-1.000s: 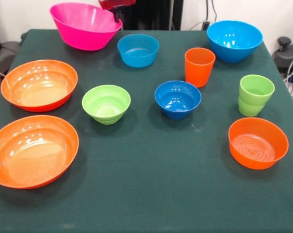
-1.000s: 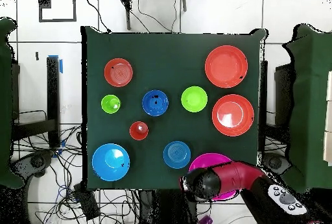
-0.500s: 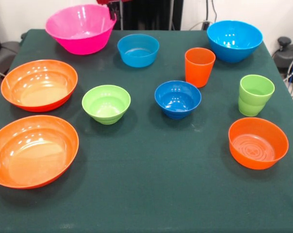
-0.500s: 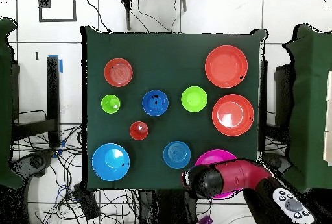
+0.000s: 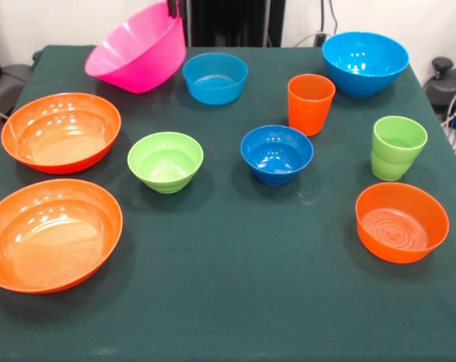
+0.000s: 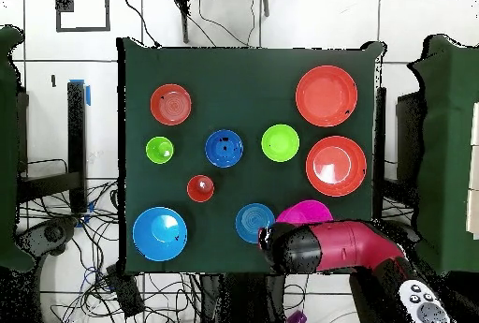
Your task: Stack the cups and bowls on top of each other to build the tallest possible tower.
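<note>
The big pink bowl (image 5: pixel 137 56) hangs tilted at the far left of the table, its right rim raised. My gripper (image 5: pixel 173 9) is shut on that rim at the picture's top edge. In the overhead view my arm (image 6: pixel 337 247) covers part of the pink bowl (image 6: pixel 304 212). Two wide orange bowls (image 5: pixel 60 132) (image 5: pixel 50 234) sit apart on the left. A lime green bowl (image 5: pixel 165 161), a dark blue bowl (image 5: pixel 276 153), two sky blue bowls (image 5: pixel 214 77) (image 5: pixel 365 62) and a smaller orange bowl (image 5: pixel 402 221) stand singly. The orange cup (image 5: pixel 310 103) and the green cup (image 5: pixel 397 147) stand upright.
A dark green cloth covers the table (image 5: pixel 235 294). Cables lie on the floor around the table (image 6: pixel 159 291). A white button panel sits on the robot's arm.
The pink bowl has tipped up steeply on its gripped rim and shifted toward the nearer sky blue bowl. My arm has swung further over the table.
</note>
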Controlling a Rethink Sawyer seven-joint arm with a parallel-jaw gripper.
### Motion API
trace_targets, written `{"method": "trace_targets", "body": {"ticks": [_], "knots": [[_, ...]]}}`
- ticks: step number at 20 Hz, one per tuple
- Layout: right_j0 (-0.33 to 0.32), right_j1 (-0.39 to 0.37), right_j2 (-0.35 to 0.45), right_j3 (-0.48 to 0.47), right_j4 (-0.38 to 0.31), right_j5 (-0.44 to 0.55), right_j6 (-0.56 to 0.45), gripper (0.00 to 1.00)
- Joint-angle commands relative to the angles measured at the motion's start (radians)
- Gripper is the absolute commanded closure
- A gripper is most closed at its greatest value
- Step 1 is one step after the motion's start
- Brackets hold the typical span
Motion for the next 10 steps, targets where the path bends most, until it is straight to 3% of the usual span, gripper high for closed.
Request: {"method": "trace_targets", "body": {"ticks": [1, 10], "knots": [[0.089, -0.058, 0.07, 0.023, 0.047, 0.092, -0.038, 1.0], [0.098, -0.065, 0.053, 0.041, 0.031, 0.058, -0.051, 1.0]]}}
